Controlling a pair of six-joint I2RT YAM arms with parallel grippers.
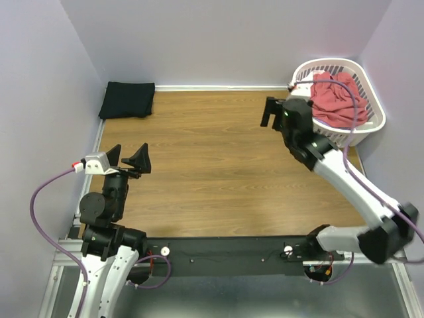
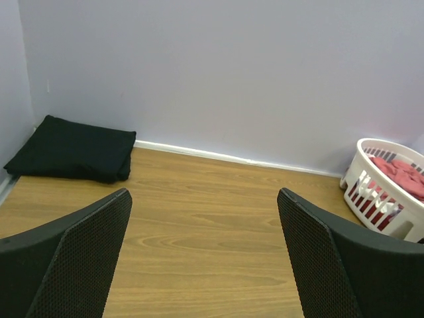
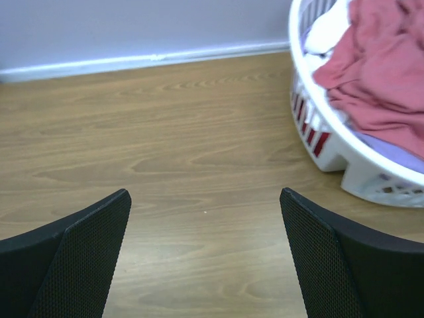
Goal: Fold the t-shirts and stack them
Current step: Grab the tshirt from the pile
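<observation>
Both arms are up over the wooden table (image 1: 218, 165), and neither has anything in hand. The left gripper (image 1: 129, 156) hangs at the near left, close to its own base, jaws spread as wide as they go with only bare wood between the 2 fingers. Its wrist view shows the same gripper (image 2: 204, 193), with open tabletop running away to the far wall.

The black t-shirt (image 1: 126, 99) lies in the far left corner, already folded into a neat flat rectangle, tucked against the walls and well apart from the left gripper. The left wrist camera sees it (image 2: 69, 149) lying low and square.

On the right, the right gripper (image 1: 270, 112) is stretched out toward the far side, jaws wide apart and holding nothing. It hovers just left of the white slatted basket (image 1: 371, 126) in the far right corner. The coral-red t-shirt (image 1: 338, 99) is heaped inside that basket, crumpled and unfolded, all of it inside the rim. From the right wrist, the fingers frame bare wood (image 3: 205, 193), with the basket (image 3: 318, 139) and the red cloth (image 3: 384, 73) just off to the right.
</observation>
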